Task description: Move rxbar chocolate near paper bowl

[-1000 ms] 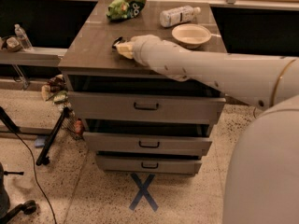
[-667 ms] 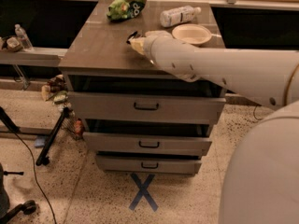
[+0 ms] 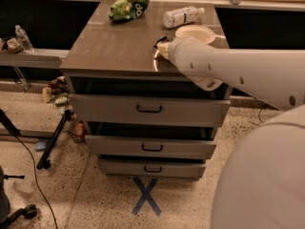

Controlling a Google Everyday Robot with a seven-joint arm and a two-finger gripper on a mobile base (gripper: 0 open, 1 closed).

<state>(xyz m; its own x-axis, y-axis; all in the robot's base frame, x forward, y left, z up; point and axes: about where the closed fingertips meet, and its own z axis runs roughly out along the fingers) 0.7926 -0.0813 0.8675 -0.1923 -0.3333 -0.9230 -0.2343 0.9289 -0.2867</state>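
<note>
My gripper (image 3: pixel 160 45) is over the right part of the grey cabinet top (image 3: pixel 109 49), mostly hidden behind my white arm (image 3: pixel 238 70). A small dark piece, the rxbar chocolate (image 3: pixel 160 40), shows at its tip, held just above the surface. The gripper is starting to open. The paper bowl (image 3: pixel 195 32), shallow, round and white, sits just right of and behind the gripper tip, partly covered by my arm.
A clear plastic bottle (image 3: pixel 183 16) lies behind the bowl. A green snack bag (image 3: pixel 128 6) lies at the back middle. Below the top are three drawers (image 3: pixel 150 109), slightly open. A blue X (image 3: pixel 147 195) marks the floor. A low shelf holding a bottle (image 3: pixel 23 37) is at left.
My gripper has moved right and slightly back across the cabinet top, from the left front to beside the paper bowl, with the dark bar at its tip.
</note>
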